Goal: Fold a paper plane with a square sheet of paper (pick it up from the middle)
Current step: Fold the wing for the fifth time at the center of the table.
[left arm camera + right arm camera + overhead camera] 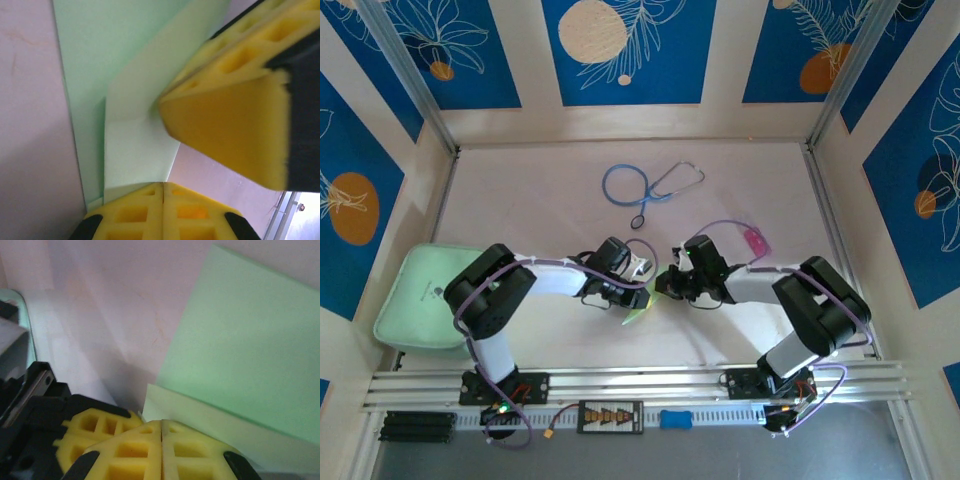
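Left gripper (162,192) and right gripper (161,427) both pressed together, pinching the square sheet of paper (135,145) between them, mid-table (520,190) toward the near edge. One creased flap visible, no dart shape. Most folds probably left.
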`<state>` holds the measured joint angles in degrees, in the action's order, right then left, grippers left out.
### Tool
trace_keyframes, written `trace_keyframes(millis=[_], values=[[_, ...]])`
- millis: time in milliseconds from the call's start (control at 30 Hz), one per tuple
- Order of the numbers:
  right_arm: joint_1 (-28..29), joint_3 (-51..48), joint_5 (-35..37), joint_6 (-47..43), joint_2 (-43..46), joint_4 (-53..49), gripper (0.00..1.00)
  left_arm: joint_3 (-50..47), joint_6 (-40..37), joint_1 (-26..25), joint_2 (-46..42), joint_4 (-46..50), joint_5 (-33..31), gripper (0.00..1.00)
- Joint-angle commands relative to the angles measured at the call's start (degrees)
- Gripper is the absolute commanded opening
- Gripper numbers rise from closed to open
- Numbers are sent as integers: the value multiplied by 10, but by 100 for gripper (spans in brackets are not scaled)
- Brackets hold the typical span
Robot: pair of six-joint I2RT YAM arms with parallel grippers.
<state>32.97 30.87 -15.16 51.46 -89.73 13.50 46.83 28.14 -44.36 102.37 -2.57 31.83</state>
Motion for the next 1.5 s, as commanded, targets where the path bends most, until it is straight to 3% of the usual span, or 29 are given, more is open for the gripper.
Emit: trace_keyframes(millis=[0,633,1000,1267,1467], values=[[-12,6,9,2,-29,11,8,-25,-2,8,10,58,-13,0],[-151,-17,-44,1,-71,49,10,-44,7,16,21,44,1,0],[-215,-40,-82,21,-88,124,10,-48,10,19,20,38,5,0],[-209,-19,-75,-4,7,50,12,-51,14,19,15,35,6,0],[-150,-8,-61,-18,46,14,13,-52,17,18,11,32,6,0]])
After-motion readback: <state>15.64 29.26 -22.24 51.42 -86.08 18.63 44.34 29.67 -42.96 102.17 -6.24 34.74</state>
